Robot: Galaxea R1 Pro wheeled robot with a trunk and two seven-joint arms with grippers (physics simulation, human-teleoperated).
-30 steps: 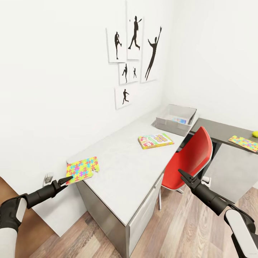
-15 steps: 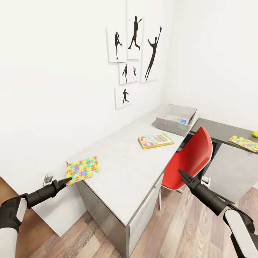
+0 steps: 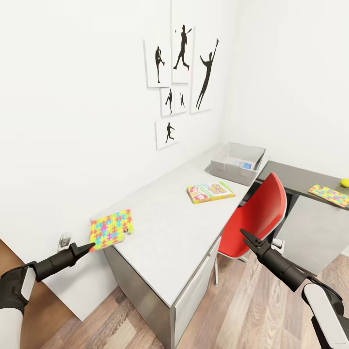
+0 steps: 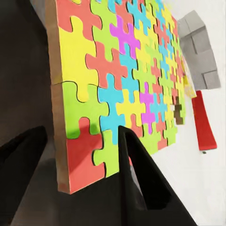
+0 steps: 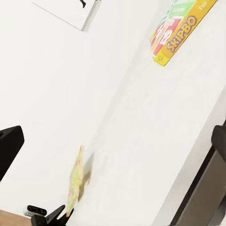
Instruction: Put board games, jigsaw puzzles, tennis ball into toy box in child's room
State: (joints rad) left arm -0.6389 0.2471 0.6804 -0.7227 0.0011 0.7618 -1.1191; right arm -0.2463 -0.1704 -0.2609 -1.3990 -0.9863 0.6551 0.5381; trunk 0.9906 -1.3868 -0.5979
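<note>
White walls and a pale grey table [image 3: 169,242] frame the scene. One thin mosaic puzzle [image 3: 111,229] is pinched at its corner by the left gripper [image 3: 90,247], its far edge still tilted off the tabletop. The right gripper [image 3: 244,234] is held slightly open beside a glossy red chair [image 3: 261,213].

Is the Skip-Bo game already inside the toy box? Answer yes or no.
No, the Skip-Bo game lies on the table, apart from the toy box.

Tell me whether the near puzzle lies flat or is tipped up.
Tipped up: the puzzle is tilted off the table, gripped by the left gripper.
</note>
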